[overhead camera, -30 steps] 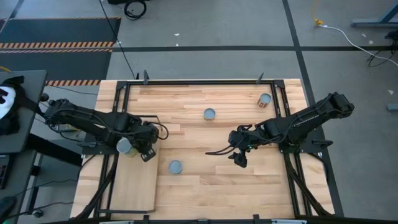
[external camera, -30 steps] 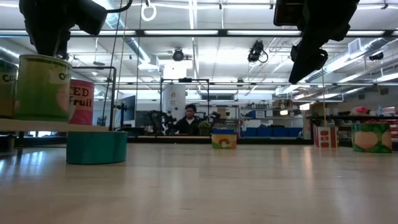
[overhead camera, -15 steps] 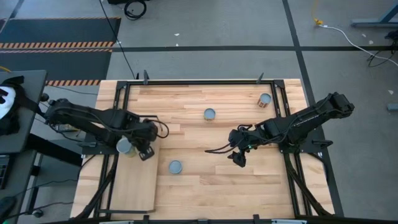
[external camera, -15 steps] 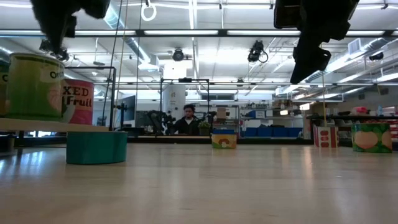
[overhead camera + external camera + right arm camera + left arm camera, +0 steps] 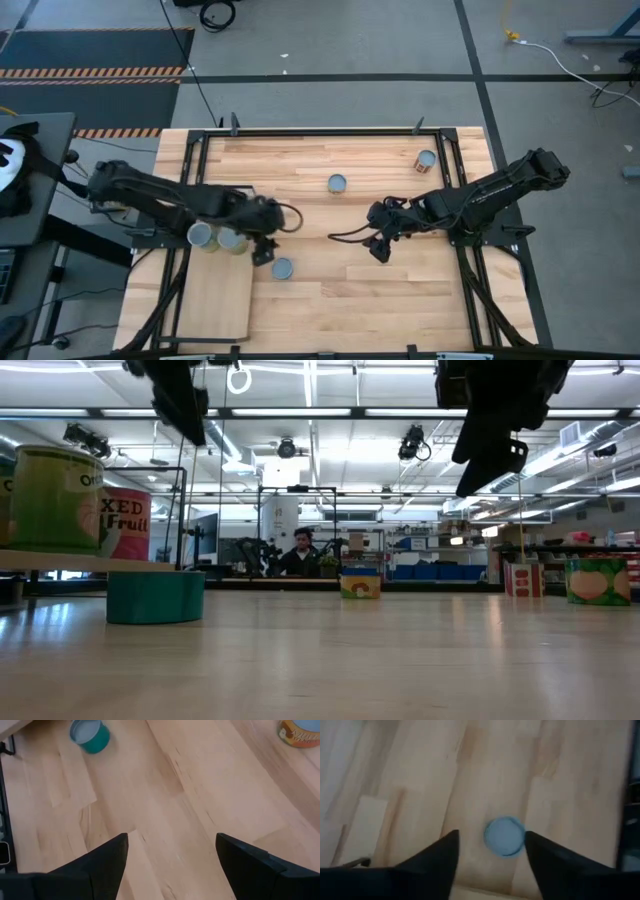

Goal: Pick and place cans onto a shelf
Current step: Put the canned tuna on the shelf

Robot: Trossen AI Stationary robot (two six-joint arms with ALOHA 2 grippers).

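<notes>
Three cans stand upright on the pale shelf at the left: a red one and two green-labelled ones, the green ones showing side by side from above. A teal can stands on the tabletop just right of the shelf. My left gripper hangs open above and beside it, and the wrist view shows the can's lid beyond the spread fingers. My right gripper hangs open over bare planks at mid-table.
Two more cans stand on the table's far half, one at mid-table and a red-and-white-labelled one at the far right. A black frame runs round the tabletop. Bare planks lie toward the near edge.
My left gripper has moved away from a green can, which now stands on the shelf next to the red one. It has risen, turned, and swung toward the table's right, ending over the teal can.
</notes>
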